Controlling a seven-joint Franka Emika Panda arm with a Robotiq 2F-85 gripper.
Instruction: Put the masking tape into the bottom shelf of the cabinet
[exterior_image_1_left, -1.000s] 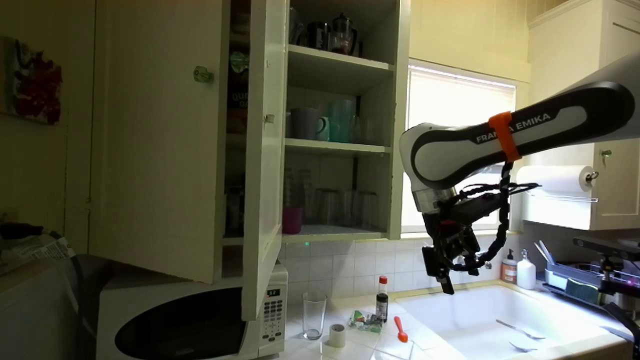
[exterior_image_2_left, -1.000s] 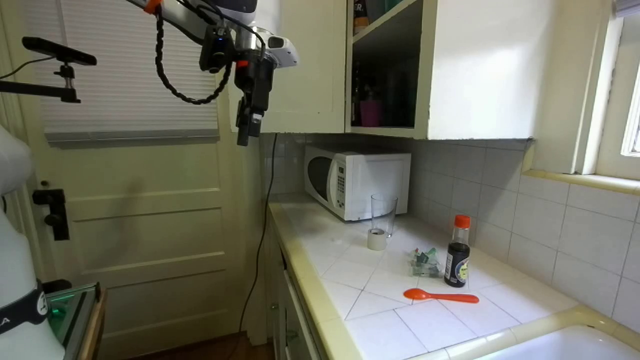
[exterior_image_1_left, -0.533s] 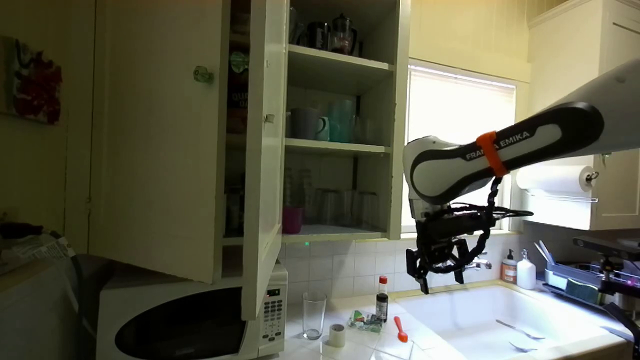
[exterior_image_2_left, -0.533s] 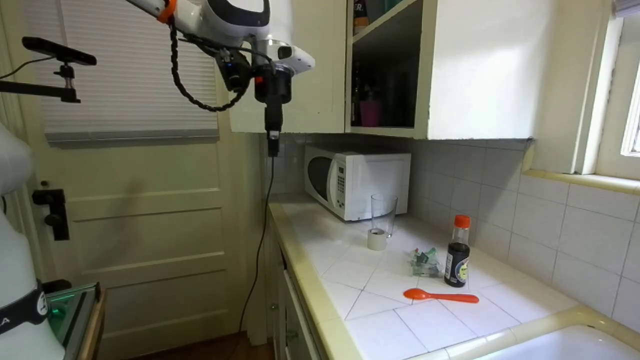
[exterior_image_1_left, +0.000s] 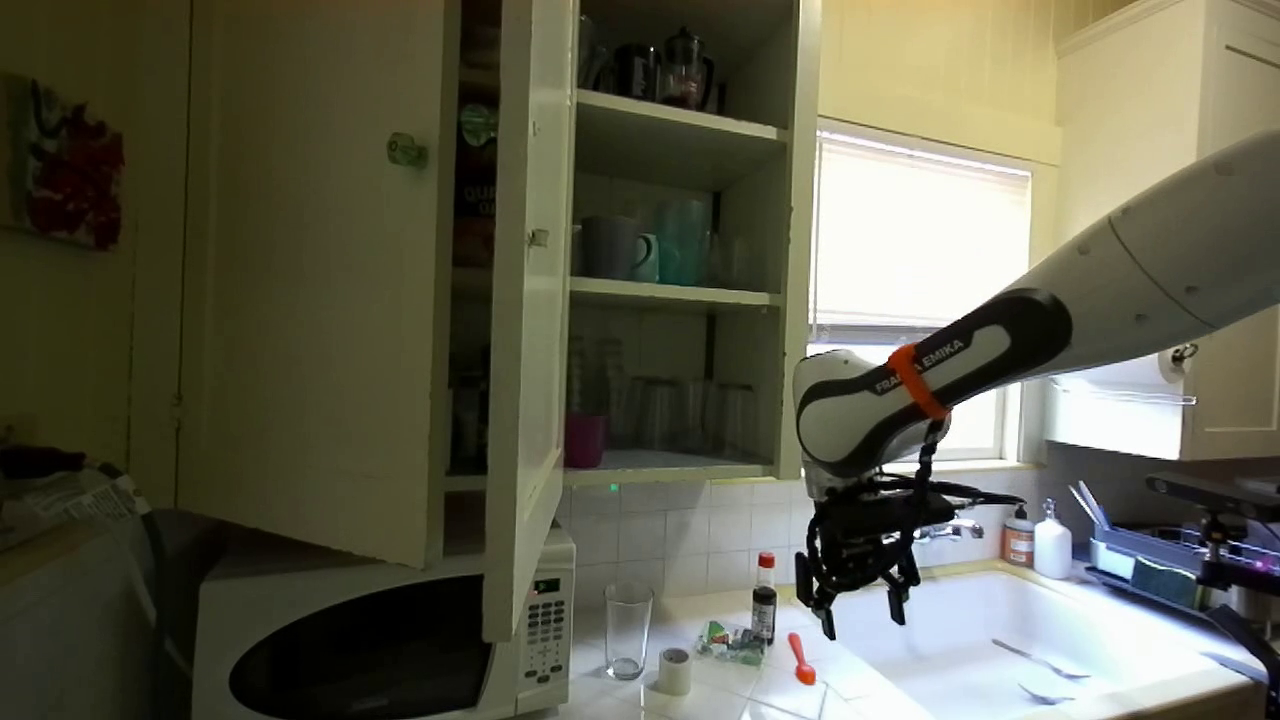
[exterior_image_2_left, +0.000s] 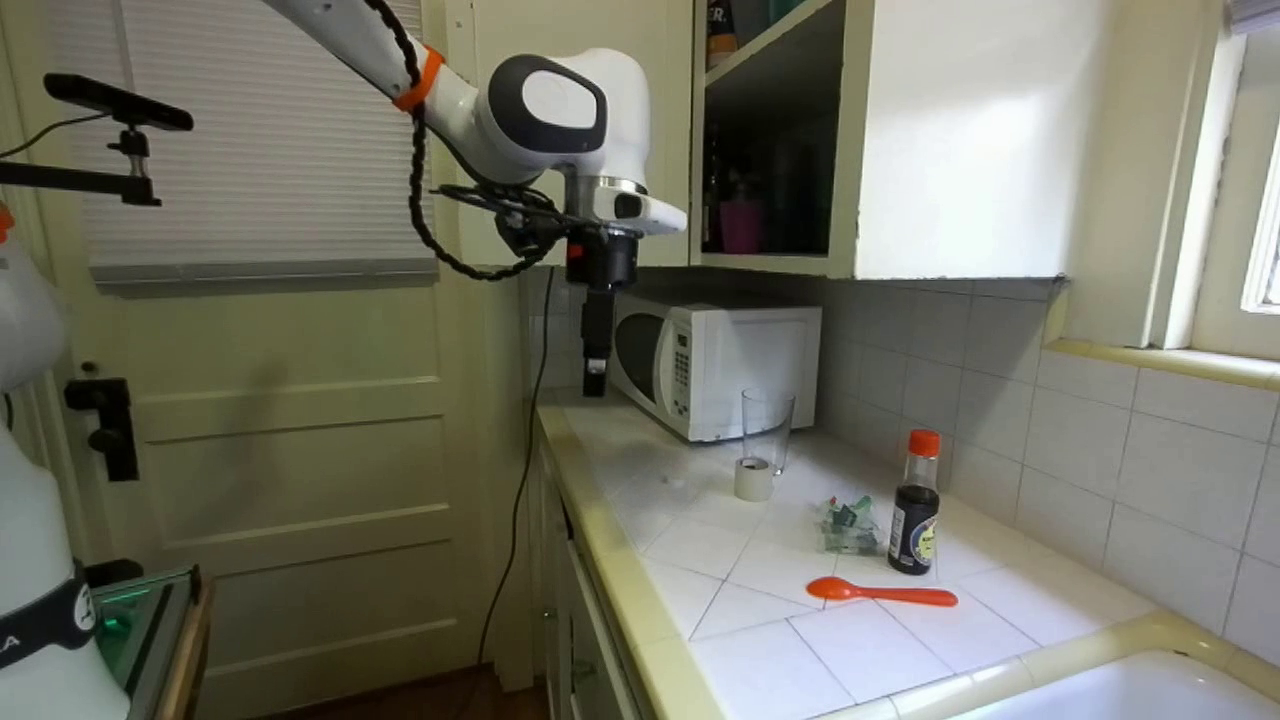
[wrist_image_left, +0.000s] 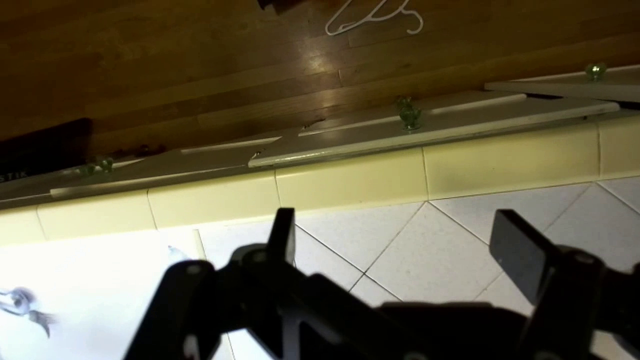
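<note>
The masking tape, a short pale roll (exterior_image_1_left: 675, 672), stands on the white tiled counter in both exterior views (exterior_image_2_left: 753, 481). The cabinet (exterior_image_1_left: 799, 200) stands open above the counter, its side also showing in an exterior view (exterior_image_2_left: 960, 140). Its bottom shelf (exterior_image_1_left: 690, 464) holds a magenta cup and several clear glasses; its front edge shows in an exterior view (exterior_image_2_left: 770, 262). My gripper (exterior_image_1_left: 862, 624) is open and empty, pointing down above the counter's height, apart from the tape, also in an exterior view (exterior_image_2_left: 595, 385). In the wrist view its fingers (wrist_image_left: 395, 245) are wide apart over bare tiles; the tape is out of view there.
A clear drinking glass (exterior_image_2_left: 768, 430) stands right beside the tape. A sauce bottle (exterior_image_2_left: 914, 505), a crumpled green packet (exterior_image_2_left: 850, 527) and an orange spoon (exterior_image_2_left: 882, 592) lie nearby. The cabinet door (exterior_image_1_left: 525, 350) hangs open before the microwave (exterior_image_1_left: 545, 640). A sink (exterior_image_1_left: 960, 620) is beside the counter.
The arm has come down and, in an exterior view, moved right toward the counter. The gripper has turned from tilted to pointing straight down. The tape and other objects have not moved.
</note>
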